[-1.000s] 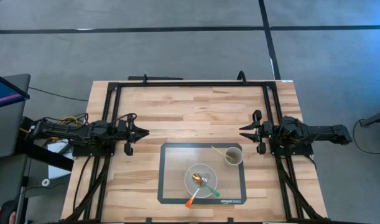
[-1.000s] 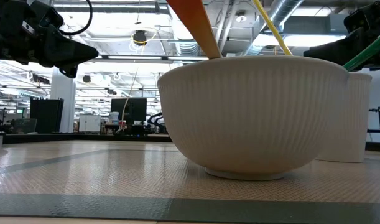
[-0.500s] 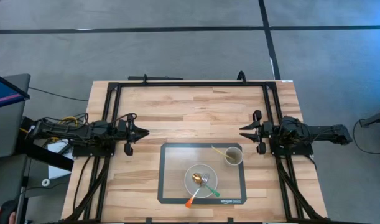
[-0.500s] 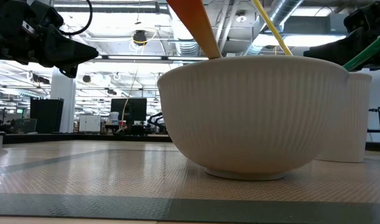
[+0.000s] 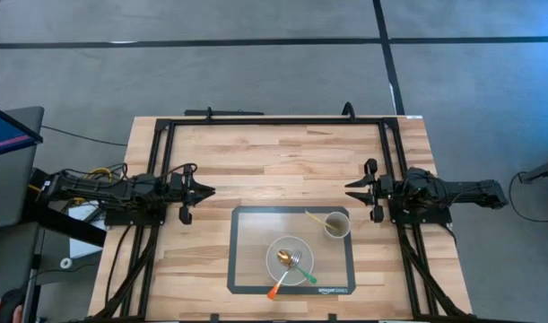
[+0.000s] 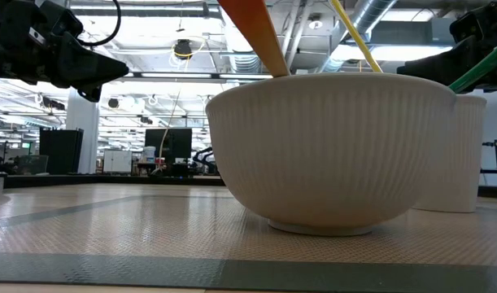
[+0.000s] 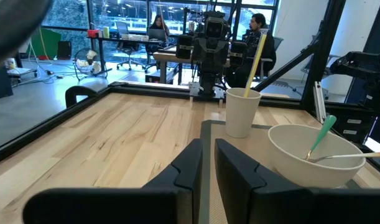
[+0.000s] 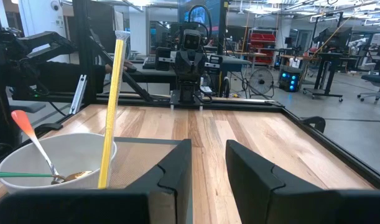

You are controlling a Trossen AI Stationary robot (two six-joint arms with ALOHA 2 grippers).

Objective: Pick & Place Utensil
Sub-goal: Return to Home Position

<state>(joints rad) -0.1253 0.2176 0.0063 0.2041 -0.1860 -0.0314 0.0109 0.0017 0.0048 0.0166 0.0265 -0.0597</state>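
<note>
Though bowl (image 6: 337, 155) fills low view, overhead shows straw (image 5: 315, 216) in cup (image 5: 346, 226).

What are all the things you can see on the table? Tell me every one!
table: one, light wood, under everything
mat: one, greyish with a dark edge, at the table's front middle
bowl: one, pale grey, on the mat
green spoon: one, green handle, in the bowl
orange utensil: one, orange handle, in the bowl
cup: one, pale grey, on the mat beside the bowl
straw: one, yellow, leaning in the cup
left gripper: one, dark, nearly shut, empty, left side
right gripper: one, dark, open, empty, right side
</note>
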